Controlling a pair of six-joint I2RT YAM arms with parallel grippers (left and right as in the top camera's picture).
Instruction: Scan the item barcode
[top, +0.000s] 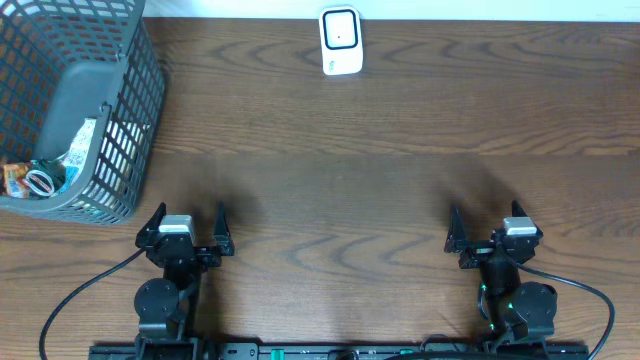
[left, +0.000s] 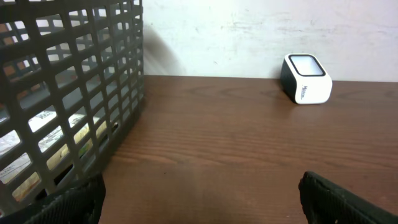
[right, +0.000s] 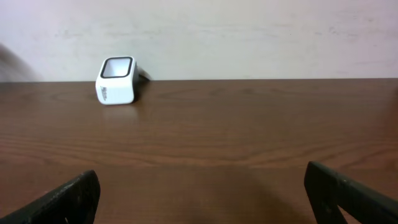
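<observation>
The black two-finger left gripper hovers well above the brown wood-grain table, its fingers spread wide with nothing between them. The black two-finger right gripper sits well apart to the side, its fingers also released and wide apart, with only bare tabletop between them.

Just ahead and to the outer side of the left fingers stands the dark grey plastic mesh basket. In the left wrist view its gridded wall fills the near left. Inside, on the basket floor, lie the crinkled printed snack packets, orange, white and green, bunched in the corner nearest the arms. They are apart from both grippers, and no barcode can be made out on them.

Farther ahead, well beyond both sets of fingers and on the line between the two arms, the small white box-shaped barcode scanner stands near the table's far edge, with its pale, dark-framed window tilted upward. From the left fingers it is ahead and to the right. From the right fingers it is ahead and to the left. Behind it rises a pale plaster wall.
</observation>
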